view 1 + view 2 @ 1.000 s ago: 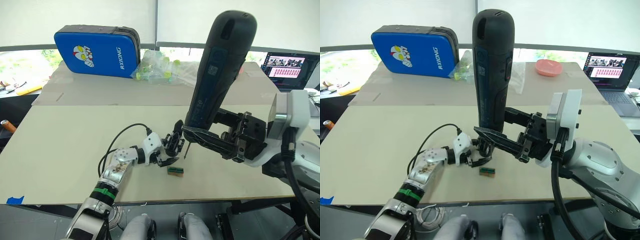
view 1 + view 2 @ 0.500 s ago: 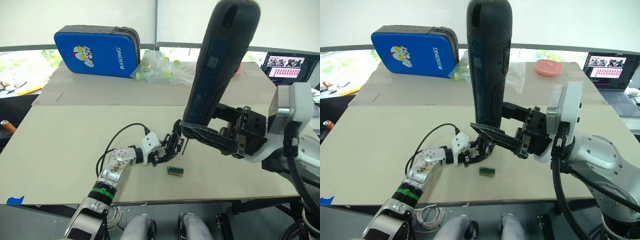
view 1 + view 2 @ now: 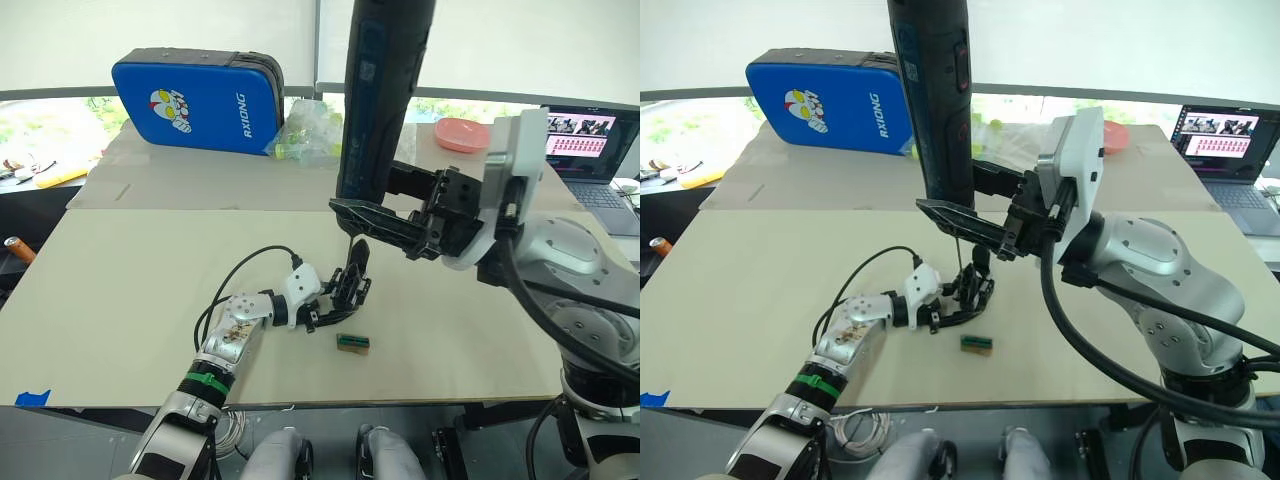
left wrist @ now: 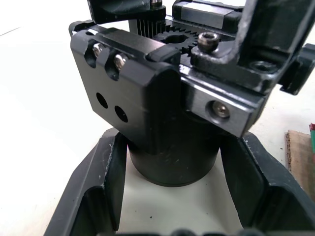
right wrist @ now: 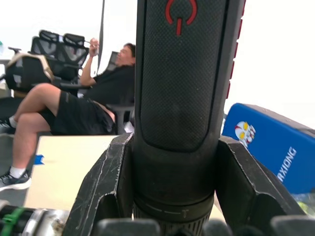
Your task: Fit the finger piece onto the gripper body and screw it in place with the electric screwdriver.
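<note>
Holding the gripper body [image 3: 350, 283] on the table [image 3: 120, 290], near the front edge, in the left gripper [image 4: 172, 196], its two fingers [image 4: 106, 182] clamped either side of the round black base, the body standing roughly upright with its pointed finger piece [image 3: 358, 258] rising from the top; whether that piece is fully seated cannot be told. Lying just beside and in front of the body, untouched, a small green-and-brown block [image 3: 352, 343], close enough to be knocked if the body shifts. Trailing back from the left wrist, a black cable [image 3: 240, 275] looped over the table, not in the working path. Standing above the body, near vertical, the electric screwdriver [image 3: 375, 90], gripped low on its barrel by the right gripper [image 5: 172, 187], fingers closed against both sides of it, with the thin bit [image 3: 959, 250] pointing down at the body's top; contact with a screw too small to confirm. Judged risks: bit landing off the screw head and skating across the black housing if the descent is not in line; body twisting or tipping within the left claw under driving torque, given the grip on a round base only; tall tool leaning in the right claw and cross-threading the screw; finger piece shifting out of its seat under side load
</note>
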Robot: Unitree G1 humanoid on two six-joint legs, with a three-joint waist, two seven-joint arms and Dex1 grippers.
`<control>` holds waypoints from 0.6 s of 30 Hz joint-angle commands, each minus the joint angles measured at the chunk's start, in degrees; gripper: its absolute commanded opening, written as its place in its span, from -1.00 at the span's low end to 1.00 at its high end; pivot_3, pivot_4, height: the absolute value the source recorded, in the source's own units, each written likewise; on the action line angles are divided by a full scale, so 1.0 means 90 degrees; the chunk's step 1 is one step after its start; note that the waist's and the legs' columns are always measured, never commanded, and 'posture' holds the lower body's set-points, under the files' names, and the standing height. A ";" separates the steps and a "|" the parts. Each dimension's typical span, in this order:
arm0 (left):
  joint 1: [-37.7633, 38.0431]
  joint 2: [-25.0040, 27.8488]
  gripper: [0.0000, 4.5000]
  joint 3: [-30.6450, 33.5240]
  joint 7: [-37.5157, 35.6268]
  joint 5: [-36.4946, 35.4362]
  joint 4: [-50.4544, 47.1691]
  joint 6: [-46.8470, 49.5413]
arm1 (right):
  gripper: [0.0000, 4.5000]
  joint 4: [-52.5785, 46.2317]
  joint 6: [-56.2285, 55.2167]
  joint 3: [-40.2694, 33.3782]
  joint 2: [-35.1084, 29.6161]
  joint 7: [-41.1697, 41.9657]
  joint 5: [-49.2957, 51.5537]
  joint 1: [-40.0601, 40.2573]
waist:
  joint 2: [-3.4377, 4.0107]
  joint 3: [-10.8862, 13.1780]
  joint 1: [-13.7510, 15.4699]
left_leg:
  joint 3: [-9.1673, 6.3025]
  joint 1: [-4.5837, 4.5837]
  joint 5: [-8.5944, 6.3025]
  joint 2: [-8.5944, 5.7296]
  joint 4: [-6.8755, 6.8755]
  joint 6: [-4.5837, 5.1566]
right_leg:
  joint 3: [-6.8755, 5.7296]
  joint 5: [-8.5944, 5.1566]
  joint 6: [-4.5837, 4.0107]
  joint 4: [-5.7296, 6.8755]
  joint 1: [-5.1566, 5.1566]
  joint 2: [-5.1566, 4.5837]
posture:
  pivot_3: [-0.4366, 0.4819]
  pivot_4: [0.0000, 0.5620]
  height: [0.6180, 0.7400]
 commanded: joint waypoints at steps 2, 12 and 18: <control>0.0006 0.0078 0.01 -0.0094 0.0039 0.0136 -0.0019 0.0117 | -0.16 -0.0068 -0.0121 -0.0171 0.0249 0.0065 -0.0055 -0.0194 | 0.0000 0.0000 -0.0004 | 0.0000 0.0000 0.0000 -0.0001 0.0000 0.0001 | 0.0001 0.0000 0.0000 -0.0001 0.0000 -0.0001 | -0.05 -0.47 1.00; 0.0003 0.0085 0.01 -0.0186 0.0160 0.0232 -0.0250 0.0346 | -0.16 0.0034 -0.0135 0.0017 0.0598 0.0312 -0.0561 -0.0169 | 0.0000 0.0000 -0.0002 | 0.0000 -0.0001 -0.0005 -0.0002 0.0001 0.0007 | 0.0000 0.0000 0.0000 0.0000 0.0000 0.0000 | -0.05 -0.47 1.00; 0.0022 0.0117 0.01 -0.0229 0.0193 0.0225 -0.0400 0.0509 | -0.16 0.0035 -0.0114 0.0086 0.0733 0.0407 -0.0795 -0.0069 | 0.0000 0.0000 -0.0001 | 0.0000 0.0000 0.0002 -0.0004 0.0001 -0.0005 | -0.0001 0.0000 0.0000 0.0001 0.0000 0.0001 | -0.05 -0.47 1.00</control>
